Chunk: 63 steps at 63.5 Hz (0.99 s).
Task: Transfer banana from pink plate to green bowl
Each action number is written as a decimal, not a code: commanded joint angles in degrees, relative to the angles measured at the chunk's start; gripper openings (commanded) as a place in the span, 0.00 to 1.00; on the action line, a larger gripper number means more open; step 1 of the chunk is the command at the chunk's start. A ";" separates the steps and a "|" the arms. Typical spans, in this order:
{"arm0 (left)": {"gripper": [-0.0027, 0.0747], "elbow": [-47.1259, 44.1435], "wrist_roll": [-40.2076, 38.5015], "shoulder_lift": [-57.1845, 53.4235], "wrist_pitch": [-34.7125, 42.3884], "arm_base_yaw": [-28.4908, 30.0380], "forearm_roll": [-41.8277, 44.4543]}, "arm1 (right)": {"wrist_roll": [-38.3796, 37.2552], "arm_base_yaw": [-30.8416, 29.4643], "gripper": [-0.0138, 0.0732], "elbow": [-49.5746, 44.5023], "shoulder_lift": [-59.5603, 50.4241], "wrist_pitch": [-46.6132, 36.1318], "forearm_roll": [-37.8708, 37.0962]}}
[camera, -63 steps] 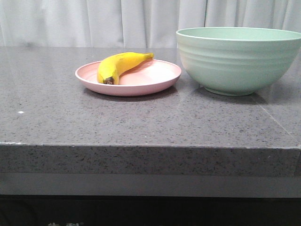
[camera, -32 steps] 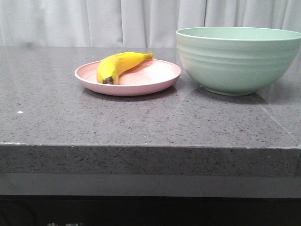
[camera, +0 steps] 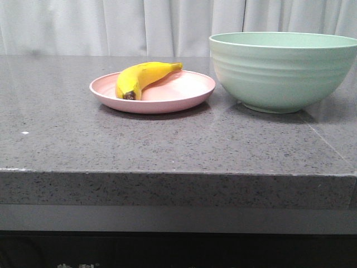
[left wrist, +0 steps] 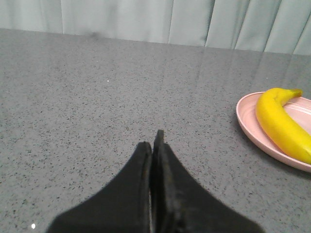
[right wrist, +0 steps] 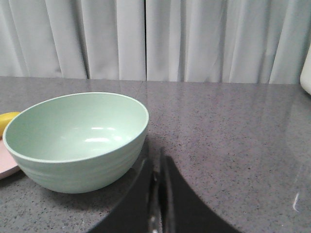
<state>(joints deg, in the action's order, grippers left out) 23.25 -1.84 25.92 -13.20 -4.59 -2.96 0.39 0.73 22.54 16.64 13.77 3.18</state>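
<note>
Where the speckled dark grey stone counter [camera: 167, 151] carries everything: polished, faintly reflective top, thick squared front edge, fine pale flecks throughout.

On the pink plate [camera: 184, 92]: the banana [camera: 142, 78], short, plump, curved, smooth bright yellow skin, dark brown tip turned toward the counter's front edge, other end pointing back and toward the green bowl [camera: 281, 70]. Resting on the plate's left half, not in the bowl.

Plate: round, shallow, pale pink, matte, low raised rim. Just left of the bowl, close but with a narrow gap at counter level.

Bowl: large, deep, round, pale mint green, matte, faint horizontal ridges around the outside, narrow foot. Interior smooth and bare in the right wrist view [right wrist: 77, 131], with soft highlights on the inner wall.

Left end effector [left wrist: 154, 145]: two black, tapering, matte fingers pressed together to a point, gripping nothing, high over bare counter, well apart from the plate [left wrist: 252, 126] and banana [left wrist: 279, 121] at that view's edge.

Right end effector [right wrist: 158, 182]: black fingers likewise closed against each other, nothing between them, well away from the bowl; a sliver of yellow and pink visible beyond the bowl.

Behind the counter: pale grey-white curtain [camera: 111, 25] in soft vertical folds.
</note>
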 commanded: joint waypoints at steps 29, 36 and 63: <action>0.91 3.52 -0.30 5.35 9.57 -0.36 -2.44 | 0.68 -0.34 0.89 6.40 8.86 -1.12 2.51; 0.90 8.59 -0.30 7.56 0.81 -0.46 -2.18 | 0.68 -0.34 0.89 6.40 8.86 -1.12 2.56; 0.90 45.37 -6.96 42.95 -27.98 -17.96 -0.58 | 0.68 -0.34 0.89 6.40 8.86 -1.12 2.61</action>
<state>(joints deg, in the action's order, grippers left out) 61.71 -5.29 63.54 -40.62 -18.96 -4.50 0.42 0.73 26.86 24.81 16.84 5.54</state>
